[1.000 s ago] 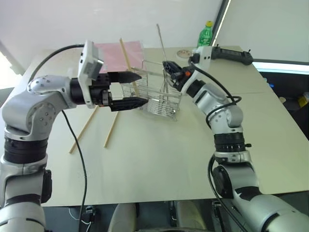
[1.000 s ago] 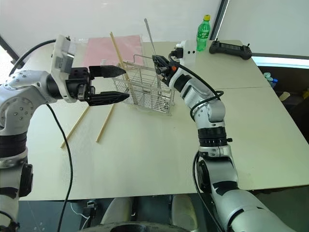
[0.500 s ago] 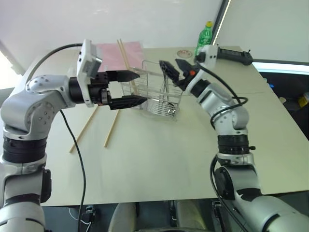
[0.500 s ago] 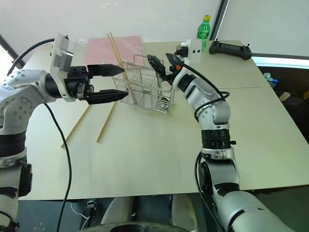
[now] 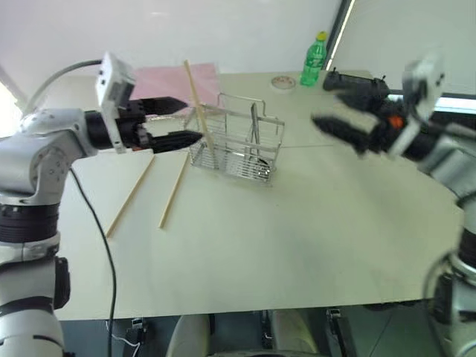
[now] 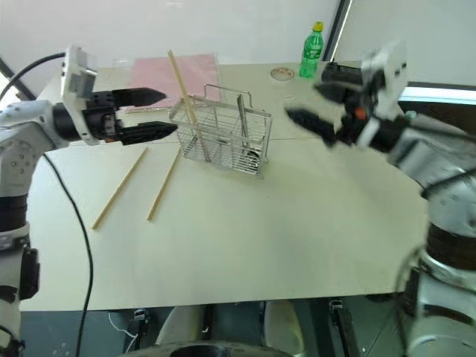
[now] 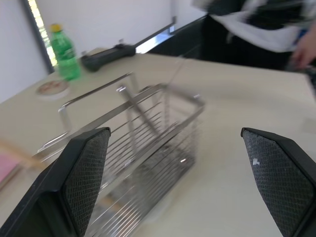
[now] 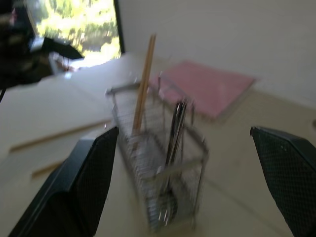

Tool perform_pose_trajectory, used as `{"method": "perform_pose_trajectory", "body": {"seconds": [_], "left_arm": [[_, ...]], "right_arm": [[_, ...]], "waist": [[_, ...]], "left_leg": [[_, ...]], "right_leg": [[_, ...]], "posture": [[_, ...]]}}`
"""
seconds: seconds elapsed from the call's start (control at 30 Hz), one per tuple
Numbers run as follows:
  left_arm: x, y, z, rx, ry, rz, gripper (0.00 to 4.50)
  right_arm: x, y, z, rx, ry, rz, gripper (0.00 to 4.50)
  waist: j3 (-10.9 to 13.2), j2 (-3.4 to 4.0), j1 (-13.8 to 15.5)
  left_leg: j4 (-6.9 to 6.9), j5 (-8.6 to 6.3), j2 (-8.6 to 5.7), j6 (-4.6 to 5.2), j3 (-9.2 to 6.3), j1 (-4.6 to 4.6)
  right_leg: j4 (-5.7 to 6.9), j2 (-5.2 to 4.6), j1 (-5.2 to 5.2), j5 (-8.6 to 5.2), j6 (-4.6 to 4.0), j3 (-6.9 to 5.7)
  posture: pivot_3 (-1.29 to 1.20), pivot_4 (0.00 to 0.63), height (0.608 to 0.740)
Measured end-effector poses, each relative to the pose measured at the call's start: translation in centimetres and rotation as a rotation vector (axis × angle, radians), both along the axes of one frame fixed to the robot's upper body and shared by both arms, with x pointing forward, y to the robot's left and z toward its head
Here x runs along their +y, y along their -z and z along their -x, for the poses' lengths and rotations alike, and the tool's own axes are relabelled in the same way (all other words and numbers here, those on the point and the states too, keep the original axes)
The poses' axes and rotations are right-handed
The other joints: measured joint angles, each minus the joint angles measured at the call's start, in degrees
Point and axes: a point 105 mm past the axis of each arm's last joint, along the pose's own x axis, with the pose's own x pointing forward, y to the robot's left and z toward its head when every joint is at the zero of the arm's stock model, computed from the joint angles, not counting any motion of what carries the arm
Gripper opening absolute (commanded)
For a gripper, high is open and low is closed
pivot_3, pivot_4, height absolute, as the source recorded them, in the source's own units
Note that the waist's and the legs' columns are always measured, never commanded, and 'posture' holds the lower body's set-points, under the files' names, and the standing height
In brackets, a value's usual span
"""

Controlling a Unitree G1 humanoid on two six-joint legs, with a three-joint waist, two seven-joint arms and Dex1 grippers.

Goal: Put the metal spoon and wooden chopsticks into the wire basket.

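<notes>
The wire basket [image 6: 222,139] is standing on the pale surface [image 6: 245,223], and everything here is placed against it. The metal spoon [image 6: 239,134] is standing upright inside the basket, and two of the wooden chopsticks [image 6: 184,100] are leaning in its left end, sticking up above the rim. Two more chopsticks [image 6: 119,187] are lying flat on the surface to the basket's left. The left end effector [image 6: 149,114] is hovering just left of the basket, fingers spread and empty, pointing toward it roughly level. The right end effector [image 6: 316,100] is hanging well to the basket's right, blurred, fingers spread, holding nothing. Behind the basket a pink sheet [image 6: 175,71], a green bottle [image 6: 311,50] and a black controller [image 5: 357,80] are sitting.
</notes>
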Motion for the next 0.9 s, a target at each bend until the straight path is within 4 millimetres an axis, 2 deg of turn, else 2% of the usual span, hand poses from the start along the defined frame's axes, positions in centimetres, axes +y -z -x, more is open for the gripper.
{"method": "perform_pose_trajectory", "body": {"seconds": [0.03, 0.1, 0.2, 0.37, 0.47, 0.73, 0.9], "left_arm": [[1.3, 0.6, -0.6, 0.016, -0.059, -0.02, 4.5], [2.7, 1.5, -1.4, 0.033, -0.129, -0.061, 4.5], [5.5, 4.0, -3.2, 0.11, -0.287, -0.154, 4.5], [8.4, 7.3, -5.1, 0.234, -0.454, -0.217, 4.5], [8.6, 8.3, -6.3, 0.265, -0.518, -0.247, 4.5], [7.3, 14.4, -8.2, 0.434, -0.567, -0.365, 4.5], [7.0, 14.7, -9.2, 0.413, -0.589, -0.407, 4.5]], "right_arm": [[0.0, 0.7, 1.1, 0.044, -0.043, 0.037, 4.39], [0.3, 0.9, 2.9, 0.069, -0.114, 0.072, 4.39], [1.1, 1.3, 5.4, 0.093, -0.202, 0.116, 4.39], [1.6, 2.3, 6.7, 0.127, -0.228, 0.114, 4.39], [1.4, 2.6, 6.6, 0.132, -0.19, 0.11, 4.39], [2.1, 4.5, 8.3, 0.2, -0.204, 0.137, 4.39], [2.0, 4.5, 8.8, 0.202, -0.188, 0.126, 4.39]], "waist": [[0.0, 0.02, -0.2], [0.0, 0.01, 0.1], [0.0, -0.04, 0.5], [0.0, -0.2, 0.9], [0.0, -0.26, 1.6], [0.0, -0.37, 1.9], [0.0, -0.38, 1.8]], "left_leg": [[-0.04, 0.0, 0.02, 0.01, 0.05, 0.03], [-0.03, 0.0, 0.05, 0.01, 0.04, 0.02], [0.04, 0.0, 0.06, 0.0, 0.02, 0.04], [0.32, -0.01, 0.02, -0.02, 0.07, -0.17], [0.3, -0.01, -0.11, -0.02, 0.14, -0.17], [0.25, -0.02, -0.15, 0.0, 0.1, -0.33], [0.3, -0.02, -0.12, 0.0, 0.09, -0.18]], "right_leg": [[0.0, 0.01, -0.02, 0.0, -0.01, 0.03], [-0.02, 0.04, -0.04, -0.02, -0.05, 0.02], [-0.11, 0.04, 0.05, -0.05, -0.1, 0.01], [-0.28, -0.12, 0.07, -0.02, -0.13, 0.01], [-0.27, -0.3, 0.06, -0.01, -0.12, 0.01], [-0.27, -0.3, 0.0, 0.0, -0.05, -0.12], [-0.23, -0.31, 0.08, -0.01, -0.08, -0.15]], "posture": [[0.0, 0.15, 0.721], [0.0, 0.15, 0.721], [0.0, 0.15, 0.721], [0.0, 0.15, 0.721], [0.0, 0.15, 0.721], [0.0, 0.15, 0.721], [0.0, 0.15, 0.721]]}}
